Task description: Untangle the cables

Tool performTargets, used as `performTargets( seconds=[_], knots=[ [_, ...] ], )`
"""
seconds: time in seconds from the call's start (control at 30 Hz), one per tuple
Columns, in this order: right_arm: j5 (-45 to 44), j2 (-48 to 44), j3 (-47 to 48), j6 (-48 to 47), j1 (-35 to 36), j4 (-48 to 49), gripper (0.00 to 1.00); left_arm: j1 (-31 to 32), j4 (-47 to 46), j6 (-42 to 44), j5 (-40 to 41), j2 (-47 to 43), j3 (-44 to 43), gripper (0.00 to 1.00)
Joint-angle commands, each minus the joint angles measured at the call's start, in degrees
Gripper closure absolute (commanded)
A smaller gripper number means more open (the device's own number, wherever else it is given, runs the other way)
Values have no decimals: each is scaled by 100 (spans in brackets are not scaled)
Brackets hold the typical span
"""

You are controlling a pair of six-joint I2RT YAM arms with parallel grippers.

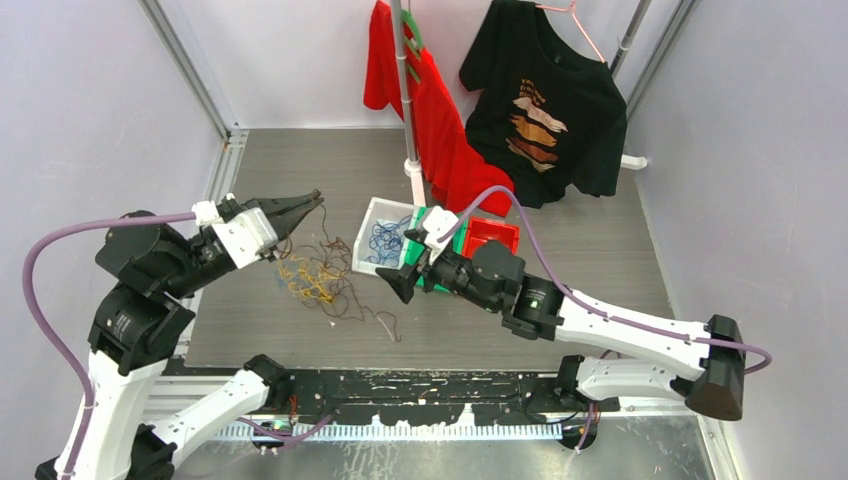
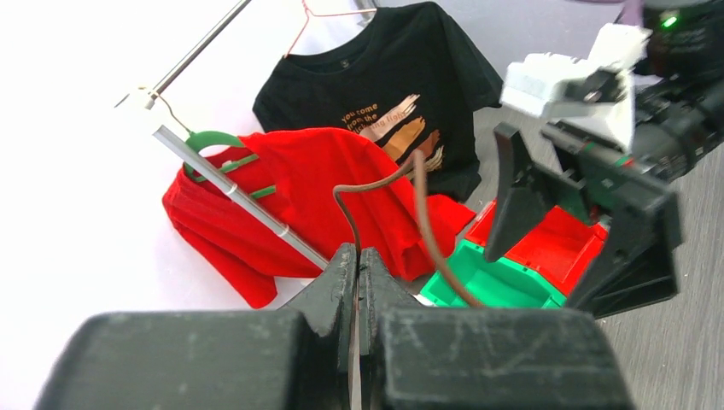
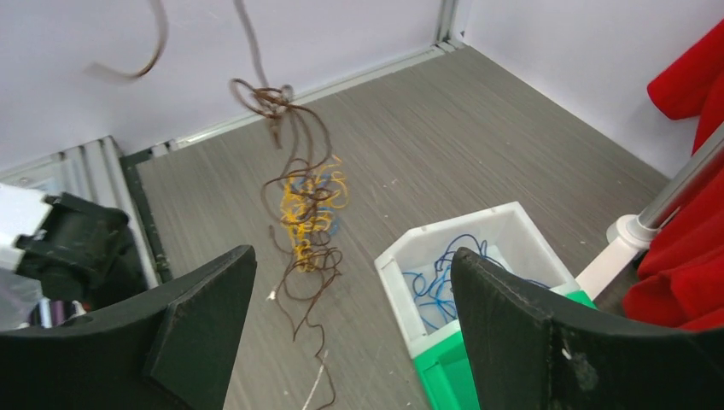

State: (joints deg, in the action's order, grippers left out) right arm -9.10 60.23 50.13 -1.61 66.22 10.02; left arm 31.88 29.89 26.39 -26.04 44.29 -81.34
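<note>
- The left pincer [image 1: 314, 198], centre left in the overhead view, is pressed together on 1 dark brown strand [image 2: 420, 201]. Its own wrist view shows the 2 fingers meeting, with the strand looping up out of the seam.
- That strand is held high, and the knot of thin yellow, blue and dark brown cables [image 1: 318, 275] trails from it down to the grey wood-grain surface [image 1: 580, 270]. The height is probably chosen so the clump's own weight draws the loops apart.
- In the right wrist view the clump sits left of centre, with a brown snarl uppermost, yellow and blue coils in the middle and loose brown ends lowest. How much of it is off the surface cannot be told.
- The right pincer [image 1: 397, 285], near the centre of the overhead view, is spread wide and holds nothing. It faces the clump, well placed, I judge, to take a 2nd strand and pull against the left.
- A white rectangular plastic bin [image 1: 362, 238], just right of the clump, holds only blue cables [image 3: 440, 278], which suggests freed strands are sorted by colour.
- A green plastic bin [image 2: 487, 282] and a red plastic bin [image 1: 492, 232] stand beside it. Both look bare where visible, though the right arm hides part of them.
- The task seems partly done, since yellow, brown and some blue are all knotted together.
- The next move needs a pinch on 1 strand only; catching 2 could tighten the snarl.
</note>
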Motion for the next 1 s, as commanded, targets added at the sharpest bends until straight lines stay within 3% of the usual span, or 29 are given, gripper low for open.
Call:
performTargets(
  seconds=[0.0, 0.17, 0.43, 0.6, 0.77, 0.97],
  knots=[
    [428, 237, 245, 150, -452, 1068, 11, 11, 97, 36, 16, 11, -316, 100],
    [1578, 518, 428, 809, -675, 1988, 10, 9, 421, 7, -264, -4, -433, 100],
    [2525, 1339, 1244, 1256, -723, 2300, 10, 11, 593, -71, -531, 126, -601, 100],
    [2632, 1882, 1672, 1422, -757, 2373, 13, 16, 642, -115, -573, 150, -676, 100],
    [2654, 2392, 1981, 1716, -879, 2577, 23, 11, 638, -193, -625, 220, -854, 100],
    [2596, 2962, 1838, 1968, -899, 2911, 32, 11, 600, -225, -661, 371, -1225, 100]
  ],
)
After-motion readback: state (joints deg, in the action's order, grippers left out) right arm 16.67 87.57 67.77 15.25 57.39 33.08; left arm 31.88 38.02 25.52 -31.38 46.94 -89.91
